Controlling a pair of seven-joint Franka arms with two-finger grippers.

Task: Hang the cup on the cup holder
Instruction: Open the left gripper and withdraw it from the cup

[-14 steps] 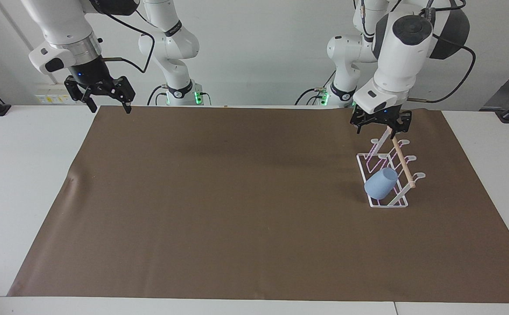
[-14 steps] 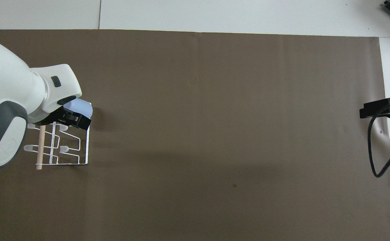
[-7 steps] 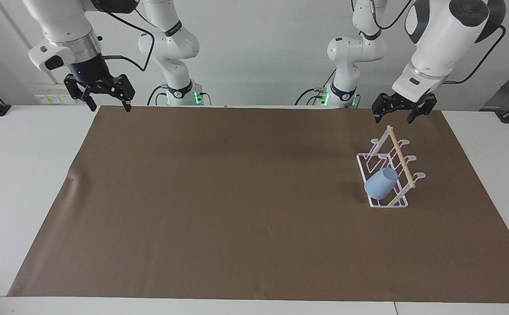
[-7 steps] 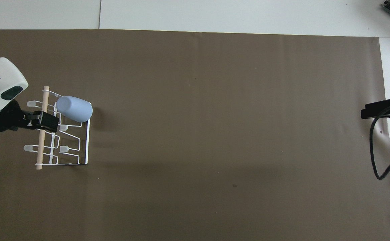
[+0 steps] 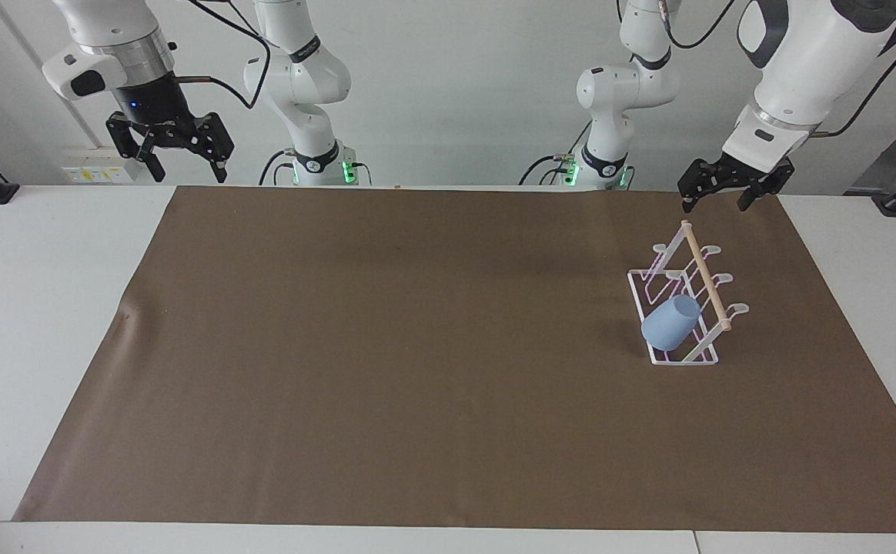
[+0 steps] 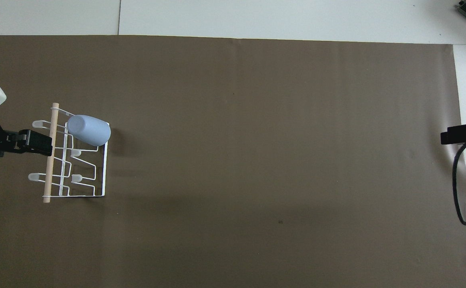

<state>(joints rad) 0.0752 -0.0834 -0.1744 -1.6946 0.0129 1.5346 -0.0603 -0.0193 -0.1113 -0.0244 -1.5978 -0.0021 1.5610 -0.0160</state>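
We see the cup holder (image 5: 682, 302) on the mat (image 5: 417, 346) toward the left arm's end of the table (image 5: 40, 308). The cup (image 5: 670, 323) hangs tilted on a prong at the holder's end farther from the robots. Both grippers are well apart from it.

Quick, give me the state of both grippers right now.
Left gripper: open, holding nothing, up over the mat by the cup holder.
Right gripper: open, holding nothing, waiting raised at its own end of the table.
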